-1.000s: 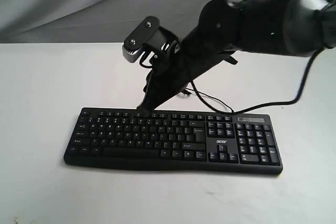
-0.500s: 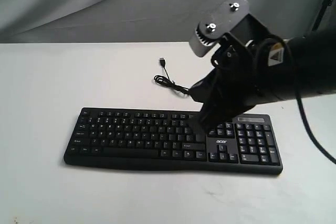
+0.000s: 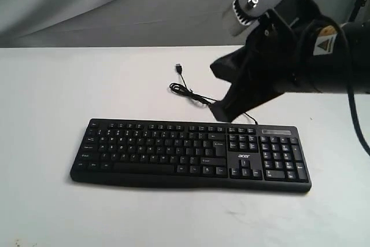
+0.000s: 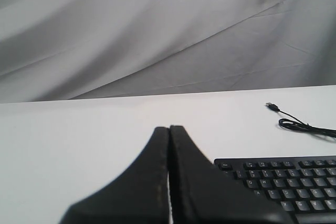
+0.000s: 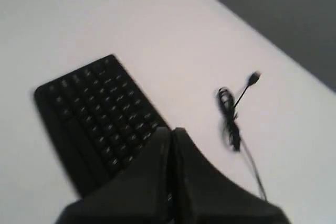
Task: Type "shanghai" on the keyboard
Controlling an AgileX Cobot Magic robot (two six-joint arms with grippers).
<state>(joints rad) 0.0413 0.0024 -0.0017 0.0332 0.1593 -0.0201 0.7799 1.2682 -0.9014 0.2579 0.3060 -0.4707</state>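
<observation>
The black keyboard lies across the middle of the white table, its number pad to the right and a white logo above the arrow keys. Its thin cable runs back to a loose USB plug. My right gripper hangs shut and empty above the keyboard's back edge, right of centre, clear of the keys. In the right wrist view the shut gripper is over the keyboard, with the cable beside it. My left gripper is shut and empty, left of the keyboard, out of the exterior view.
The white table extends around the keyboard on all sides. A grey cloth backdrop hangs behind it. The bulky black right arm fills the upper right of the exterior view.
My right gripper has swung from the left half of the keyboard's top rows to the right and lifted off the keys, uncovering the cable.
</observation>
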